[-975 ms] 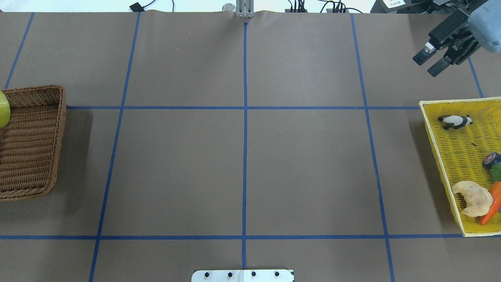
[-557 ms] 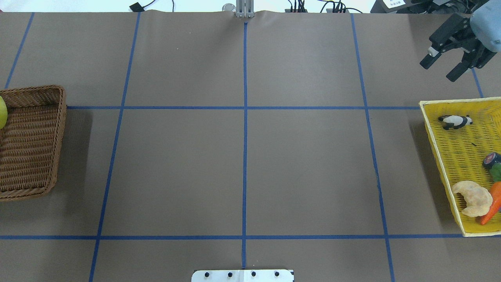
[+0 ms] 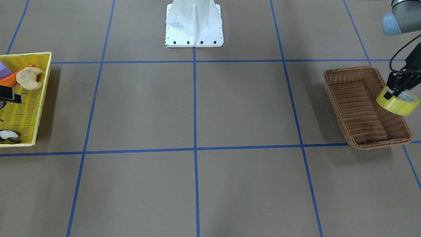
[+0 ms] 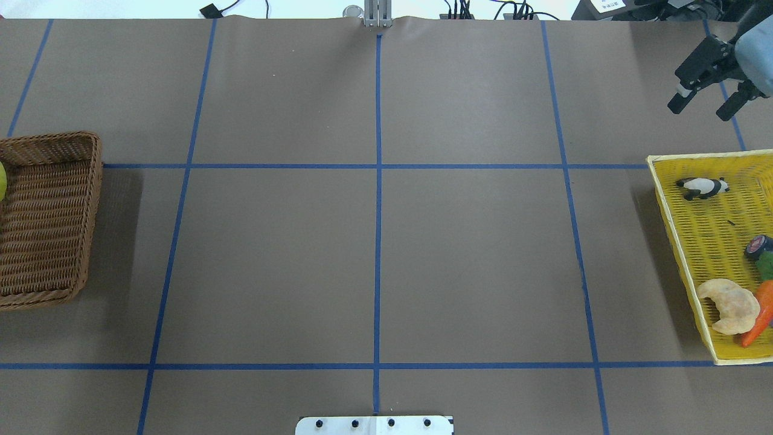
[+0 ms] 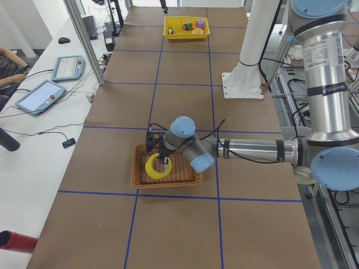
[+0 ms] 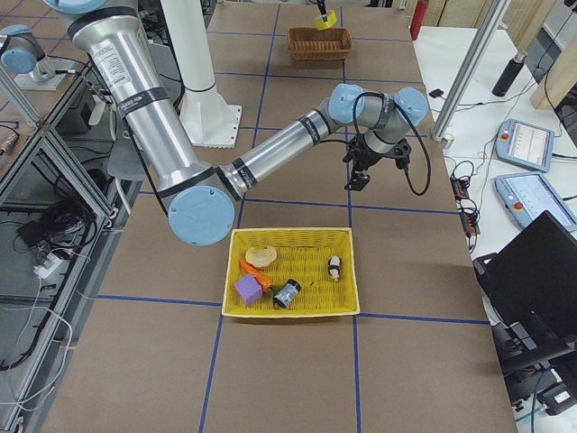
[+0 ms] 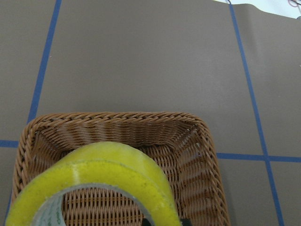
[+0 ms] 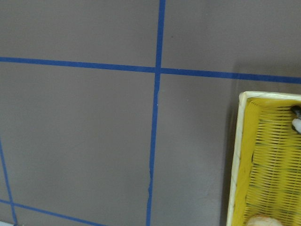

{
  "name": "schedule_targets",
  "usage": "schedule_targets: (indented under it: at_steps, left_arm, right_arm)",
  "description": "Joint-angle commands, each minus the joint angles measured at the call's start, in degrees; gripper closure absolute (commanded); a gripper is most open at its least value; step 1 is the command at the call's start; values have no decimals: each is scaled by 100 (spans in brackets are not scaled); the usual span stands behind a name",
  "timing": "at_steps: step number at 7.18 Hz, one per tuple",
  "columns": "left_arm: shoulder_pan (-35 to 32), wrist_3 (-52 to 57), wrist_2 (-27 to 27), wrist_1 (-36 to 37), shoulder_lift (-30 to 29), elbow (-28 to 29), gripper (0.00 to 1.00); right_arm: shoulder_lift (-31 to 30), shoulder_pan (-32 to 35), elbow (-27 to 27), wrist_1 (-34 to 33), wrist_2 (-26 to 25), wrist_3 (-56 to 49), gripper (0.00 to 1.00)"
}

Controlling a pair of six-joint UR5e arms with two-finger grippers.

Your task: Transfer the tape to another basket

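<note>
Hanging over the brown basket (image 3: 357, 110), the left gripper (image 3: 391, 94) is clamped on the yellow tape (image 3: 399, 106), holding it tilted above the weave. Far right, the right gripper (image 4: 700, 109) hovers near the yellow basket (image 4: 703, 232), fingers apart.

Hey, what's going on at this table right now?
The left tool is clamped on the yellow tape roll and holds it above the brown wicker basket. The roll looks lifted, not set down. The right tool hangs open and empty near the yellow basket, which holds a toy panda, a croissant and a carrot, among others.
</note>
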Motion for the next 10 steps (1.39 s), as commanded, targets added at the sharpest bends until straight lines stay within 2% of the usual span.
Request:
schedule_targets:
  at_steps: [1, 2, 3, 5, 6, 10]
  left_arm:
    - [281, -1, -56, 1352, -34, -550, 100]
    - [518, -18, -21, 2465, -191, -1137, 100]
    - [633, 25, -3, 2789, -244, -1239, 100]
    - [1132, -36, 14, 2845, -437, -996, 100]
    - [1179, -1, 23, 2819, -577, -715, 100]
    - [1241, 52, 14, 2792, -771, -212, 98]
  right_arm:
    - [-61, -4, -1, 300, -424, 118, 0]
    - [-209, -4, 17, 545, -477, 118, 0]
    - [-385, -4, 8, 930, -608, 127, 0]
    - [-527, -4, -36, 1319, -837, 171, 0]
    - [-527, -4, -97, 1321, -829, 179, 0]
    - [-527, -4, -115, 1329, -820, 179, 0]
